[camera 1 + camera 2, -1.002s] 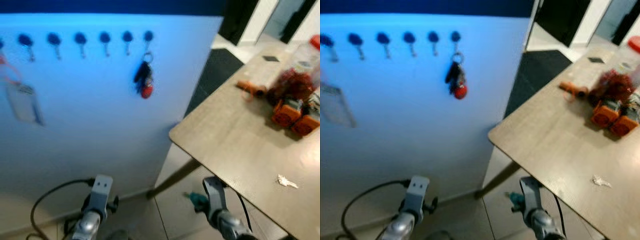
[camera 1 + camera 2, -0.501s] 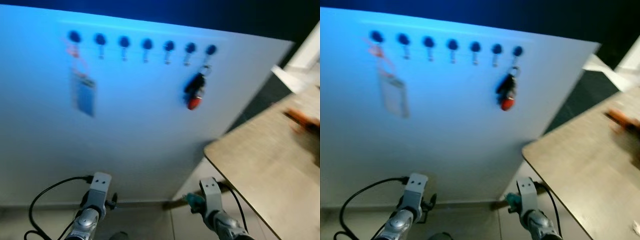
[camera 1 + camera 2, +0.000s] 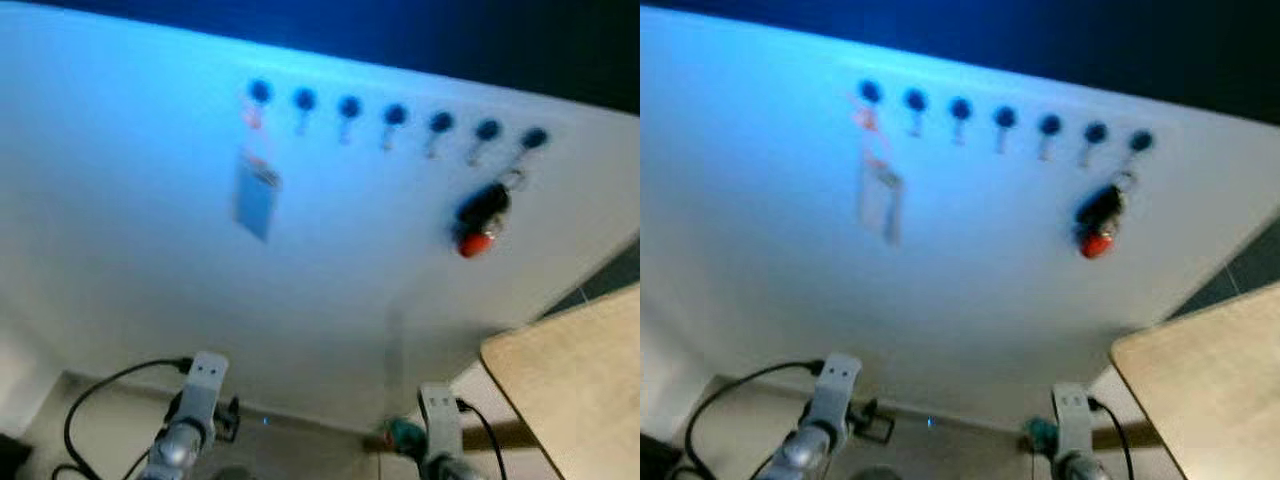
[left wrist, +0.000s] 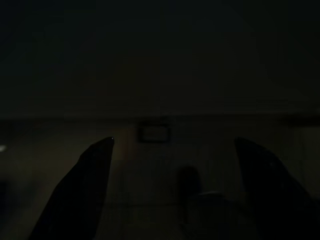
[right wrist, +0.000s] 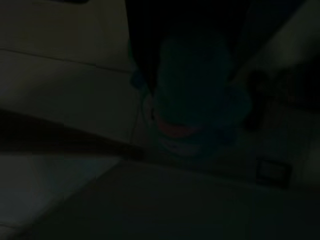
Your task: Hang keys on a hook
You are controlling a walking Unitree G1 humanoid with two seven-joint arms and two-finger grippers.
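A row of several dark blue hooks point(image 3: 395, 114) runs across a white wall panel point(image 3: 150, 270). From the rightmost hook point(image 3: 534, 138) hangs a bunch of dark keys with a red fob point(image 3: 478, 222). A pale card on a red strap point(image 3: 255, 195) hangs from the leftmost hook point(image 3: 260, 92). My right arm point(image 3: 437, 430) hangs low, with a teal fob point(image 3: 400, 435) beside its wrist. In the very dark right wrist view that teal fob point(image 5: 200, 100) sits close up in the right gripper point(image 5: 197, 85). My left gripper point(image 4: 176, 142) is open, idle over a dim floor.
A wooden table corner point(image 3: 570, 370) juts in at the lower right, close to my right arm. A black cable point(image 3: 100, 395) loops from my left arm point(image 3: 190, 420). Pale floor meets the foot of the wall panel below.
The camera has swung left: the hooks and hanging keys slid right in the picture, and most of the table with its clutter left the frame. My left arm hangs as before; my right arm has moved a little.
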